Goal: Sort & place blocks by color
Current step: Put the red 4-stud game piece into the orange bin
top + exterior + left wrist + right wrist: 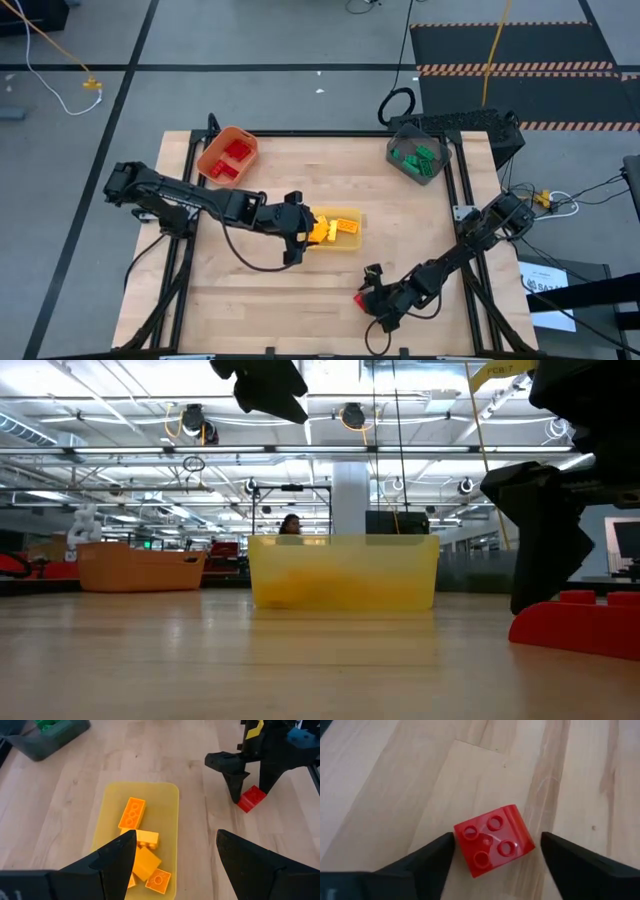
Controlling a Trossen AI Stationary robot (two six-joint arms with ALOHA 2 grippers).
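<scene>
Spanning the middle of the overhead frame, the wooden counter (260, 290) carries three bins: an orange bin (228, 156) of red blocks at upper left, a dark grey bin (418, 157) of green blocks at upper right, and a yellow bin (335, 231) of yellow blocks at centre. The left gripper (300, 236) hovers at the yellow bin's left edge, fingers (112, 857) released and empty. The right gripper (372, 292), low and right of centre in that frame, straddles a lone red block (494, 839) resting on the counter, fingers spread on either side and apparently not touching it. The step in hand appears to be picking up this last loose block; the next move calls for clenching on it, then carrying it across to the orange bin.
</scene>
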